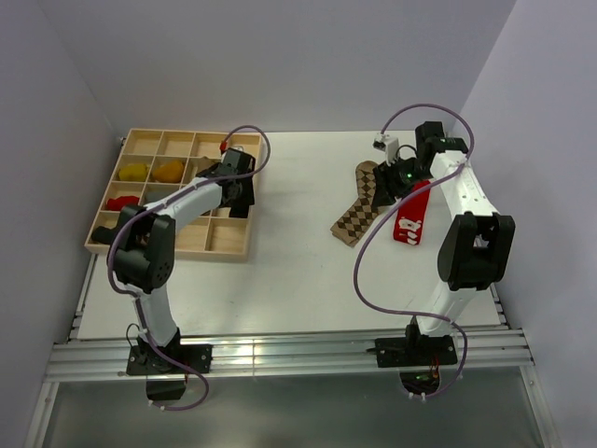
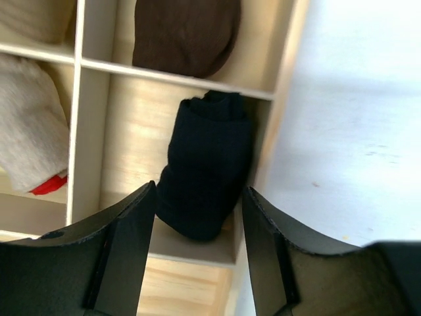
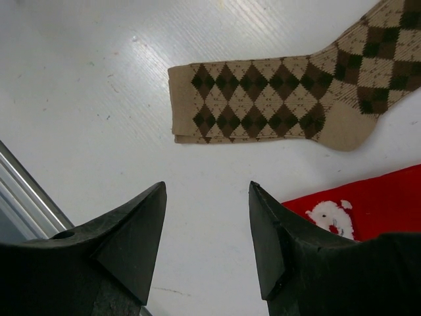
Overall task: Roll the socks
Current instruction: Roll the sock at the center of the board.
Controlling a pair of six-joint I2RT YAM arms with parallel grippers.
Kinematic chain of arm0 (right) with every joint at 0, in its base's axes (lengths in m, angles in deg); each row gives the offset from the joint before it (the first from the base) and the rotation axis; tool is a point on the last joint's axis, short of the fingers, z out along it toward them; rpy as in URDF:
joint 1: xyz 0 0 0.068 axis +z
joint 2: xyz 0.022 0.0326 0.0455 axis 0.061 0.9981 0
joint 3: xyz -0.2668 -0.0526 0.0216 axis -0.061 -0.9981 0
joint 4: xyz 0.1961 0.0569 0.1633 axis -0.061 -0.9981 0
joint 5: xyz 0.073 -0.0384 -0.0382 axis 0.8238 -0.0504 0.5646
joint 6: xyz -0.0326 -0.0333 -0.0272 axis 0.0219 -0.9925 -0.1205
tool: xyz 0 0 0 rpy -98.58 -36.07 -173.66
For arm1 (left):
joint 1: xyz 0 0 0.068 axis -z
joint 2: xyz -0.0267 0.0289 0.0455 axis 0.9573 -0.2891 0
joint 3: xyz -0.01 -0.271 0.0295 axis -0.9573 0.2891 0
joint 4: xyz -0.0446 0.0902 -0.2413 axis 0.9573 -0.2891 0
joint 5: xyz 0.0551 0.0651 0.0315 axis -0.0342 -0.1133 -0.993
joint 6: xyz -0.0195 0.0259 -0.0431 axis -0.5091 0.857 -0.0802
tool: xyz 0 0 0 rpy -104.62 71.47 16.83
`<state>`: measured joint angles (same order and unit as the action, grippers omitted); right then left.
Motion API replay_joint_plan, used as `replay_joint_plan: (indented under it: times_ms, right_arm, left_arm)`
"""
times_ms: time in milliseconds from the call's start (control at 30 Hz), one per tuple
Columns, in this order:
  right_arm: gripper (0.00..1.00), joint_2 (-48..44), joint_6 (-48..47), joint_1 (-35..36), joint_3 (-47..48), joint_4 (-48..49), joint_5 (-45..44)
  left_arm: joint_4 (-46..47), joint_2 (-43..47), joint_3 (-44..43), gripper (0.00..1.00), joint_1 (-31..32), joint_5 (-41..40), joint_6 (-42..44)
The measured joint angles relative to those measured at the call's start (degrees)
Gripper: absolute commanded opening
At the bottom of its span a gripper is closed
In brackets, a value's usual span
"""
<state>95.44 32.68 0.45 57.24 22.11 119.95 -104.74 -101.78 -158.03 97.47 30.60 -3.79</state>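
A: White surface (image 1: 280, 271), grey walls around. Wooden tray (image 1: 226, 238) at 10 o'clock. Black sock (image 2: 207, 164) lies rolled in an edge compartment. Left tool (image 2: 198, 197) released, jaws either side of the roll.
B: Risk?
A: A finger could snag the fabric on lift-off and loosen the roll.
B: Right side?
A: Right tool (image 3: 205, 191) released, empty. Argyle sock (image 3: 263, 102) and red sock (image 3: 375, 197) lie flat at 2 o'clock.
B: Views?
A: The left wrist view shows the black roll; the top view shows part of it.

No lettering or numbers can be read; the red sock (image 3: 385, 191) bears a white bearded face.
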Motion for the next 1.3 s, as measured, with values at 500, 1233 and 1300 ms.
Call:
replay_joint_plan:
  times_ms: [500, 1233, 1300]
  right_arm:
    - [0.61, -1.16, 0.24, 6.27, -11.39, 9.18, -11.23]
    - [0.62, -3.65, 1.27, 24.37, -25.51, 26.38, -26.62]
    - [0.62, -2.89, 1.46, 25.24, -25.51, 27.10, -27.17]
  left_arm:
    - [4.17, 16.35, 1.99, 0.59, -0.07, 3.82, 0.15]
    - [14.01, 27.06, 7.93, 0.59, -0.20, 9.42, -1.90]
    - [14.38, 27.39, 7.96, 0.59, -0.20, 9.51, -1.81]
